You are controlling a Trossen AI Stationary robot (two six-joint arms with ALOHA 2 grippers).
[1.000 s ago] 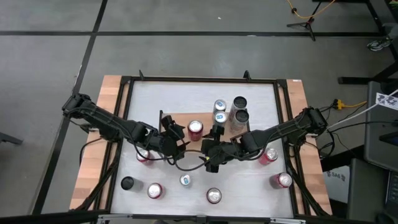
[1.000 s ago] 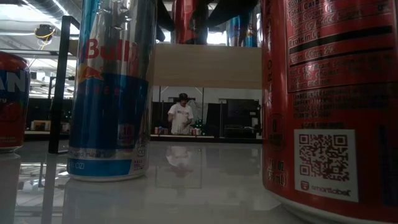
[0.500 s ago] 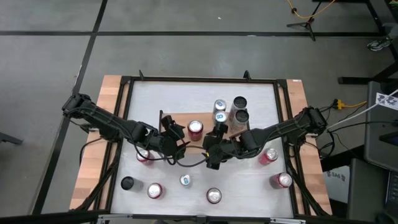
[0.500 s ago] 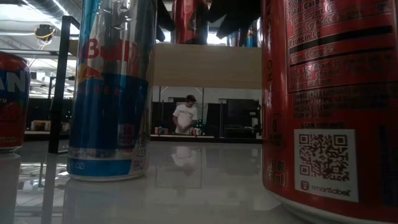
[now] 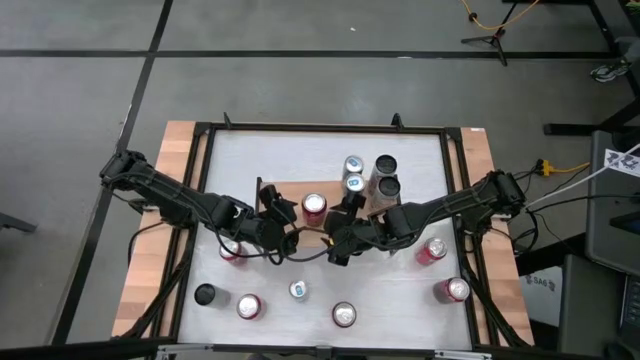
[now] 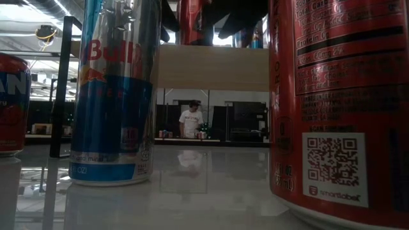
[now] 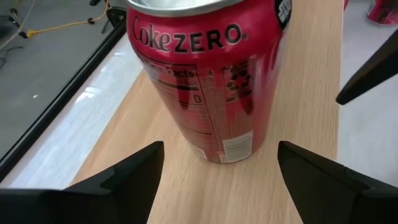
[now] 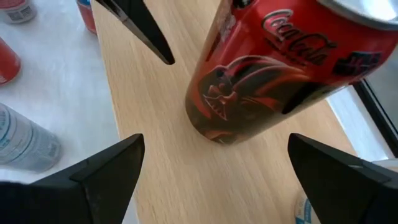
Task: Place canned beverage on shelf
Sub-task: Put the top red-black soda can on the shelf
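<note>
The Coke Zero can (image 7: 208, 74) stands on the shelf (image 7: 298, 124) between both open jaws.

Glossy red metal can (image 7: 205, 87) stands on the shelf (image 7: 298, 180), matt pale wood.

Low view: big red can (image 6: 332, 102) cut off at top and right edge; blue-silver can (image 6: 115, 89) cut at top; shelf (image 6: 211, 67) mostly hidden behind them. Person (image 6: 190, 121) in the room too small to detail. High view: arms cover most of shelf board; small can labels unreadable.
</note>
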